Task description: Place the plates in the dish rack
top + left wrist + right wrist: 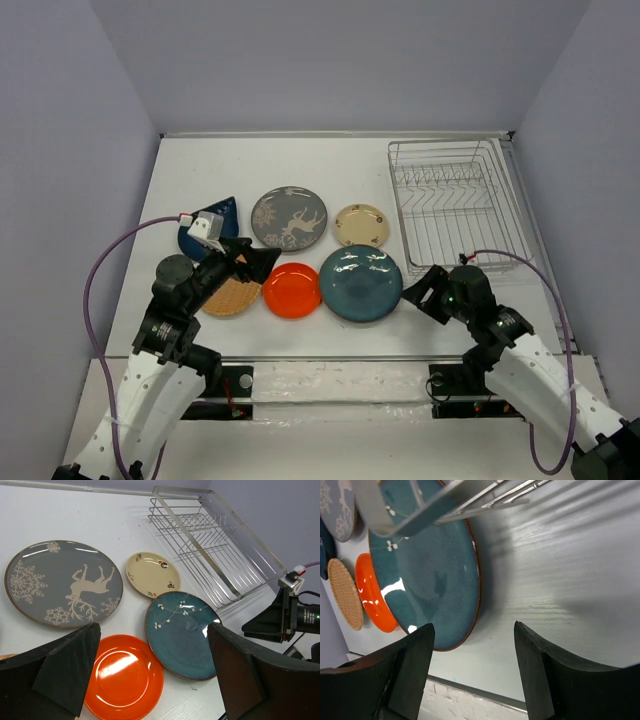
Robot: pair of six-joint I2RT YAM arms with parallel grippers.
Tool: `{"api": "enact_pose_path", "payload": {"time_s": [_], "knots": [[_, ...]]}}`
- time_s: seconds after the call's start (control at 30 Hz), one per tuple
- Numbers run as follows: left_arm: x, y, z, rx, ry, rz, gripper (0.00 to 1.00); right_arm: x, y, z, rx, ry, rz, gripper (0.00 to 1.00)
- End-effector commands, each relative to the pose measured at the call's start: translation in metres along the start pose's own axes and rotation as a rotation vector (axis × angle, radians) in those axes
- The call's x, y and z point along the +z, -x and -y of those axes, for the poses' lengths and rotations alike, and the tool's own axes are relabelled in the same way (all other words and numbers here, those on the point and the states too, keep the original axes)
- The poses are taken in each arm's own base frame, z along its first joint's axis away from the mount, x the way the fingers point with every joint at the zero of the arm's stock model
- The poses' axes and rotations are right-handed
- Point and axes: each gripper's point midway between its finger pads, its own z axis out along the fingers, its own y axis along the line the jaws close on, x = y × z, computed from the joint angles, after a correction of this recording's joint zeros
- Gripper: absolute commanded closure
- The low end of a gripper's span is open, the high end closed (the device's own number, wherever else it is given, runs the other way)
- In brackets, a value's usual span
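Observation:
Six plates lie flat on the white table: dark blue leaf plate (228, 213), grey deer plate (290, 220), cream plate (360, 225), orange-red plate (292, 290), teal plate (360, 283) and tan waffle plate (230, 298). The silver wire dish rack (450, 205) stands at the back right with no plates in it. My left gripper (255, 262) is open and empty, hovering over the waffle and orange-red plates (125, 677). My right gripper (425, 290) is open and empty, just right of the teal plate (425, 575), near its rim.
The table's front edge (400, 358) runs just below the plates. Grey walls enclose the table at the back and on both sides. The right gripper (275, 620) shows in the left wrist view, beside the rack's near corner.

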Motion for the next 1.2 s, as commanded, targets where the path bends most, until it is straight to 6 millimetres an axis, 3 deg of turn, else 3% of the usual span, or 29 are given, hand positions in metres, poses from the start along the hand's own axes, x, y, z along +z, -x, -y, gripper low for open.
{"api": "enact_pose_path", "payload": {"time_s": [0.0, 0.1, 0.13, 0.2, 0.37, 0.77, 0.8, 1.03, 1.17], "knots": [[-0.001, 0.022, 0.015, 0.038, -0.060, 0.064, 0.01, 0.013, -0.004, -0.014, 0.078, 0.102, 0.001, 0.31], [0.000, 0.022, 0.016, 0.039, -0.070, 0.060, 0.01, 0.027, -0.019, -0.011, 0.117, 0.135, -0.043, 0.37], [0.001, 0.021, 0.016, 0.040, -0.071, 0.058, 0.01, 0.030, -0.016, -0.018, 0.129, 0.174, -0.025, 0.39], [0.001, 0.021, 0.016, 0.040, -0.071, 0.058, 0.01, 0.037, -0.022, -0.010, 0.156, 0.170, -0.030, 0.41], [0.003, 0.020, 0.016, 0.039, -0.073, 0.048, 0.01, 0.049, -0.016, -0.008, 0.187, 0.190, 0.026, 0.47], [0.005, 0.021, 0.016, 0.041, -0.075, 0.050, 0.01, 0.072, -0.026, 0.007, 0.242, 0.186, 0.028, 0.57], [0.005, 0.021, 0.016, 0.042, -0.077, 0.050, 0.01, 0.074, -0.029, 0.007, 0.240, 0.185, 0.019, 0.62], [0.004, 0.022, 0.016, 0.046, -0.076, 0.056, 0.01, 0.072, -0.034, 0.013, 0.254, 0.170, 0.013, 0.92], [0.003, 0.022, 0.017, 0.046, -0.078, 0.060, 0.01, 0.059, -0.031, 0.016, 0.203, 0.151, 0.025, 0.93]]}}
